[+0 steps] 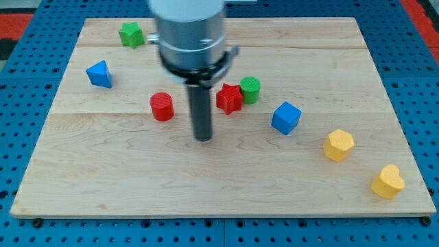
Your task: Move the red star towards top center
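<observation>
Moving my tip (203, 138) across the board (137, 192), near the red star (229, 99).

My tool is a plain rod with nothing to open or close, and it holds nothing; its tip stands apart from the star, which lies at about 1 o'clock from it, a little right of the board's middle. The star touches the green cylinder (250, 90), which sits at 2 o'clock from the star. The red cylinder (162, 107) is at 10 o'clock from my tip, apart from it. The blue cube (286, 117) is at 3 o'clock from my tip. Further toward 4 o'clock lie the yellow hexagon (338, 145) and the yellow heart (387, 182). The blue triangle (99, 74) and the green star (131, 34) are well apart, toward 10 and 11 o'clock.
</observation>
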